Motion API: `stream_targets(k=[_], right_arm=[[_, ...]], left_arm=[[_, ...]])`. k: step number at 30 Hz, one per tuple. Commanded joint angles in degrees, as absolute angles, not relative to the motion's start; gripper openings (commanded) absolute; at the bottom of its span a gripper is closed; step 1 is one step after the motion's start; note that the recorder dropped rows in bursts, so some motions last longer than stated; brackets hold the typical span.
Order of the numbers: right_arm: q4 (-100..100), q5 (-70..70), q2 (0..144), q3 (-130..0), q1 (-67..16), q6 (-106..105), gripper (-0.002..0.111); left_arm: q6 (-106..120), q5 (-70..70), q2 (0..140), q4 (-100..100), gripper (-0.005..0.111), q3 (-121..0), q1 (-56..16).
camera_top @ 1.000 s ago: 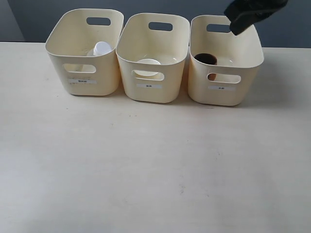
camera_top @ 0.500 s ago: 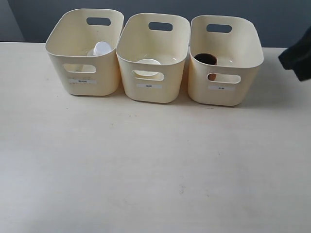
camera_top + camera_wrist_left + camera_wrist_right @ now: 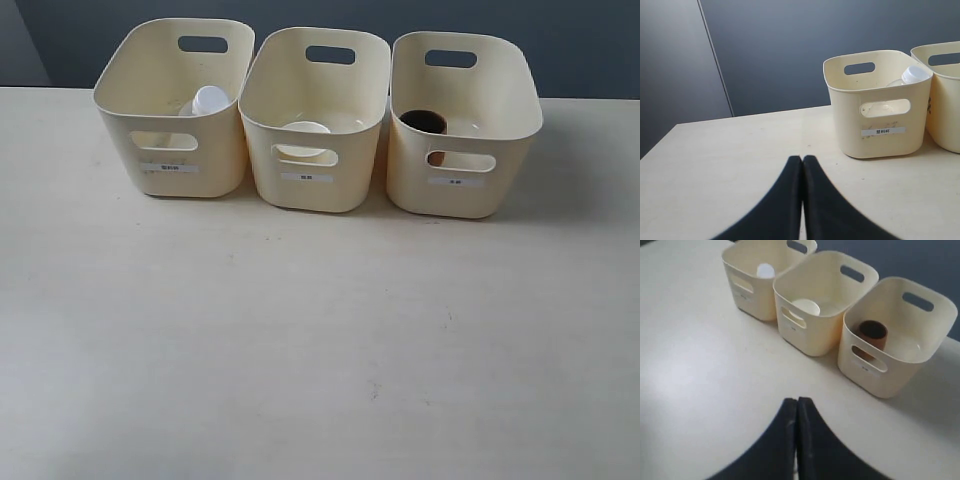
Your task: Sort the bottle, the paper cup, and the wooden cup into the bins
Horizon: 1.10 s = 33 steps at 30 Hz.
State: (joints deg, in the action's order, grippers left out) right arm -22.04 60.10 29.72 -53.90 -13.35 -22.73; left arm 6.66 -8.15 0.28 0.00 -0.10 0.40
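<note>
Finding: all three items sit inside tubs, so the sort appears complete. Reference point is the middle bin. The paper cup stands inside it against its near wall, and its side shows through the handle cutout.

The bottle is in the neighbouring bin, to the left of the middle bin in the exterior view; the wooden cup is in the bin on the opposite side. One item sits in each tub, presumably to match the front labels, though the print is too small to read.

The exterior view shows no arm; only the wrist views show the grippers. The left gripper has its jaws pressed together with nothing between them, over the table and well apart from the middle bin; the right gripper is likewise clenched and empty.

The right wrist view looks down into all three tubs and shows the wooden cup upright; the left wrist view shows the bottle's cap near the rim, apparently tilted.
</note>
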Motion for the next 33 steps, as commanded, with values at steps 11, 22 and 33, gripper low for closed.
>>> stream_targets(k=[11, 22, 33], right_arm=[[-29.0, 59.7, 21.5, -53.7, -13.3, -22.3, -0.001], [-17.6, 52.3, 20.6, -52.7, -12.1, -9.6, -0.001], [-12.4, 23.7, 4.0, -28.4, -7.3, -9.6, -0.001]], left_arm=[[6.6, -7.7, 0.0, 0.0, 0.000, 0.0, 0.4], [6.6, -7.7, 0.0, 0.0, 0.000, 0.0, 0.4], [6.6, -7.7, 0.0, 0.0, 0.000, 0.0, 0.4]])
